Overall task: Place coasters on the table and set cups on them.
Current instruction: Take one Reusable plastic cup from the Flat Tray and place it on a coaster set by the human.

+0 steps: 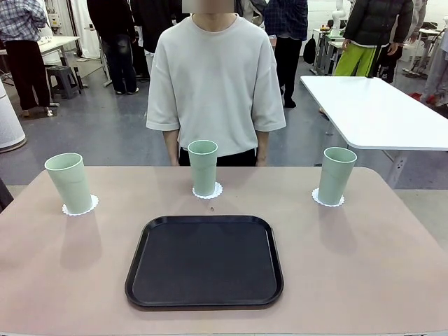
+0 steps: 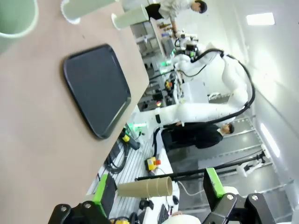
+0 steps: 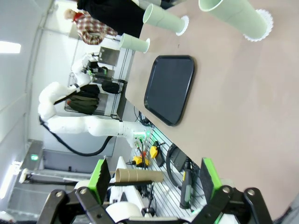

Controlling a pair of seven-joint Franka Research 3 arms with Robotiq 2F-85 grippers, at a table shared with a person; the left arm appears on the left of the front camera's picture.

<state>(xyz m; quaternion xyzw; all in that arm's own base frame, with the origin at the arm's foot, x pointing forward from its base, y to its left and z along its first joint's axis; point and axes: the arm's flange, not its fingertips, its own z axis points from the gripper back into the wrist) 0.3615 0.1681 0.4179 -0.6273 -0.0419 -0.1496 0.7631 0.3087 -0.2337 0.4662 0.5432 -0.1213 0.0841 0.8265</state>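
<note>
The beige table (image 1: 392, 266) fills the lower half of the front view. At its centre, toward the bottom, lies a black tray (image 1: 204, 261) with rounded corners. Across the middle of the frame three white lacy coasters rest on the tabletop: one at left (image 1: 80, 207), one in the centre (image 1: 208, 192), one at right (image 1: 327, 200). Each carries an upright mint-green cup: left (image 1: 68, 182), centre (image 1: 203, 166), right (image 1: 337, 174).
</note>
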